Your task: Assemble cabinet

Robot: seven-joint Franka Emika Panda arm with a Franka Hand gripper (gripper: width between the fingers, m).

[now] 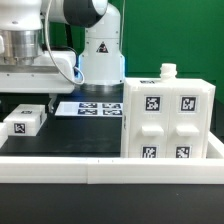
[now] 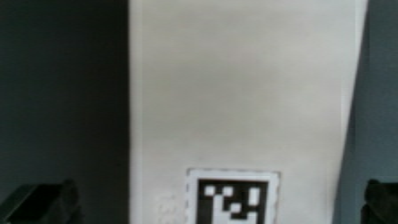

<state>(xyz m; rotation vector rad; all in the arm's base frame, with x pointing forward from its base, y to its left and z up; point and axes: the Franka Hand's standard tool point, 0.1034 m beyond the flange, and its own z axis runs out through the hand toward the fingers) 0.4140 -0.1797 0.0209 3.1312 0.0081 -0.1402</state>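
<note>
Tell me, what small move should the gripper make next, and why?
Probably lower the gripper a little, then close it on the white panel: in the wrist view the panel lies between the open fingers, which do not grip it yet.

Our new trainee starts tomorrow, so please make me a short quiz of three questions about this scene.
1. How many tags show on the front of the big white box?
2. The small panel lies: A) on top of the box; B) on the table, at the exterior view's left of the box; C) inside the box.
3. True or false: the gripper is shut on the small panel.
Key: 1 four; 2 B; 3 false, it is open.
</note>
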